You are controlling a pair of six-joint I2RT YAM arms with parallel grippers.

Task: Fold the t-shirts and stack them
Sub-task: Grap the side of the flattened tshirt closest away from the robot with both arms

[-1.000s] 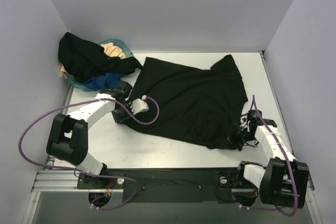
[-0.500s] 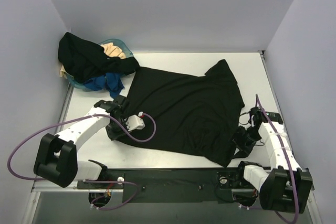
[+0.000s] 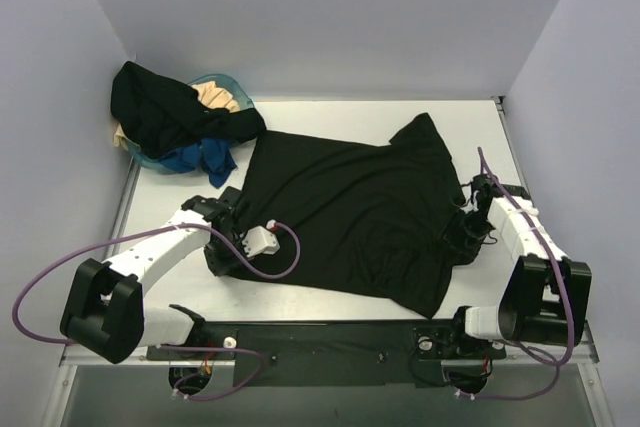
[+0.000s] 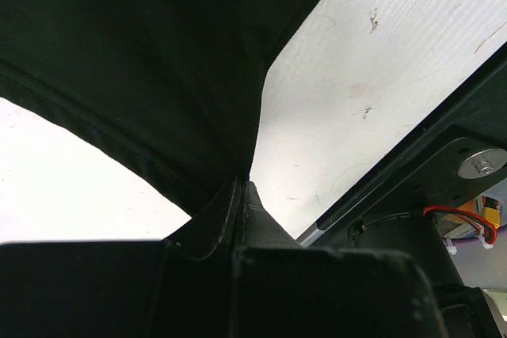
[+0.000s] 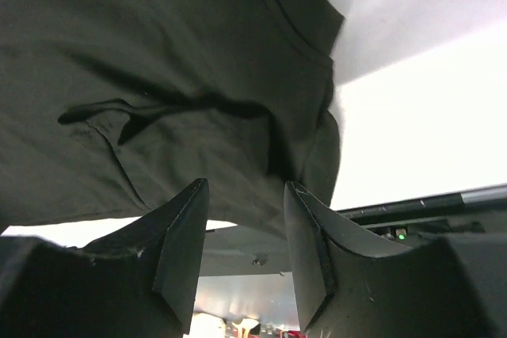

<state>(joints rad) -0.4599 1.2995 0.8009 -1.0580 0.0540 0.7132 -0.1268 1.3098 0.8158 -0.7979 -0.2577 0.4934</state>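
1. A white table (image 3: 480, 132) is boxed in by pale lavender walls (image 3: 330, 17).
2. A black t-shirt (image 3: 350, 207) lies spread across the middle of the table. It is mostly flat, with some rumpling along its right side.
3. In the far left corner, a teal basket (image 3: 238, 94) holds a heap of clothes. A black garment (image 3: 155, 107) is draped over the top, and a cream t-shirt (image 3: 215, 97) peeks out behind it. A blue t-shirt (image 3: 195, 157) spills over the near side.
4. The left gripper (image 3: 222, 252) sits at the spread shirt's near left corner. In the left wrist view, its jaws (image 4: 242, 195) are together, pinching the hem, and the cloth fans away from the pinch.
5. The right gripper (image 3: 458, 237) is at the shirt's right edge. In the right wrist view, its jaws (image 5: 245, 187) stand apart, with folded cloth just beyond the tips. I cannot tell whether they touch the cloth.
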